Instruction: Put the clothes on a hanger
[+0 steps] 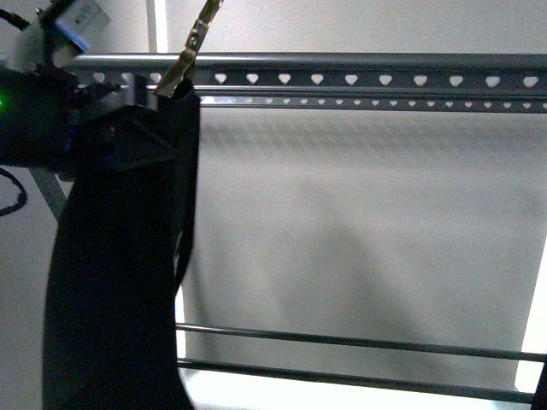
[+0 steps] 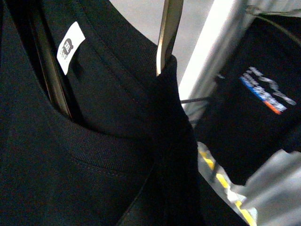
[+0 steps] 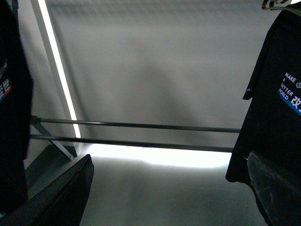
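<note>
The clothes, a black T-shirt (image 1: 120,282), hang in a long fold at the left of the front view, just under the hanger's grey top rail (image 1: 350,79) with its row of heart-shaped holes. My left gripper (image 1: 149,107) is shut on the shirt's top, right by the rail. A clothes hanger's flat, pale brown arm rises from the shirt past the rail. The left wrist view shows the shirt's collar (image 2: 94,150), a white label (image 2: 70,47) and the clothes hanger's arm; the cloth hides the jaws. My right gripper (image 3: 169,197) is open and empty, facing the rack's lower bars (image 3: 141,125).
Another black T-shirt printed "MAKE A BETTER WORLD" (image 3: 282,108) hangs on one side of the right wrist view, and a dark shirt (image 3: 11,103) on the other. A printed black shirt (image 2: 263,103) also shows in the left wrist view. A pale wall stands behind the rack.
</note>
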Robot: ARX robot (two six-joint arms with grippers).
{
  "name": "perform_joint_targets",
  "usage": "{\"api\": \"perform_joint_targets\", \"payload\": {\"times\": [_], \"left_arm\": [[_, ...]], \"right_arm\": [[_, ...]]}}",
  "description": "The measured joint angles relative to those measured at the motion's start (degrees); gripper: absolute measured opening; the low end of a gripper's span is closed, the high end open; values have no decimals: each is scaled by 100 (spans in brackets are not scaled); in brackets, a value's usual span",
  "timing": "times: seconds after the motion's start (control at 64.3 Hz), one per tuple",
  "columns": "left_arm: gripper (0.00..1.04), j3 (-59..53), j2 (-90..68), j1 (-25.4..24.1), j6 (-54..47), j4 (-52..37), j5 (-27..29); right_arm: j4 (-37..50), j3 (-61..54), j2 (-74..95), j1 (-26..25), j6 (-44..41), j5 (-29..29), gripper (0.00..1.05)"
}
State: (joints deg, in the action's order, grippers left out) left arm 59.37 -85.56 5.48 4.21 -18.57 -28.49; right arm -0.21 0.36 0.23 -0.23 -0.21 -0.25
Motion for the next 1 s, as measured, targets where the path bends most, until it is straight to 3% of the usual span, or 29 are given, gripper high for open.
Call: {"api": "perform_joint_targets", "payload": {"times": [0.093, 0.156, 0.202, 0.264, 0.405, 0.607, 0.716, 0.871, 0.996], "left_arm": [[5, 52, 164, -446, -831, 422, -2179], [5, 175, 170, -562, -1327, 824, -2907], [5, 470, 153, -654, -2096, 1604, -3646], [5, 798, 81, -684, -2684, 2315, -4035], [5, 1755, -289, -643, -4041, 4153, -4413], [5, 3058, -1078, -361, -5794, 6575, -4323], [5, 3377, -1357, -144, -6251, 6723, -4166], [5, 3386, -1475, 138, -6367, 6087, -4116], [5, 2990, -1392, 367, -6046, 4671, -3943]], "right_arm": [[0, 0, 0, 2, 0, 0, 97], [0, 0, 2, 0, 0, 0, 97], [0, 0, 0, 0, 0, 0, 97], [0, 0, 2, 0, 0, 0, 97], [0, 0, 2, 0, 0, 0, 97], [0, 0, 2, 0, 0, 0, 97], [0, 0, 0, 0, 0, 0, 97], [0, 0, 2, 0, 0, 0, 97], [0, 0, 2, 0, 0, 0, 97]]}}
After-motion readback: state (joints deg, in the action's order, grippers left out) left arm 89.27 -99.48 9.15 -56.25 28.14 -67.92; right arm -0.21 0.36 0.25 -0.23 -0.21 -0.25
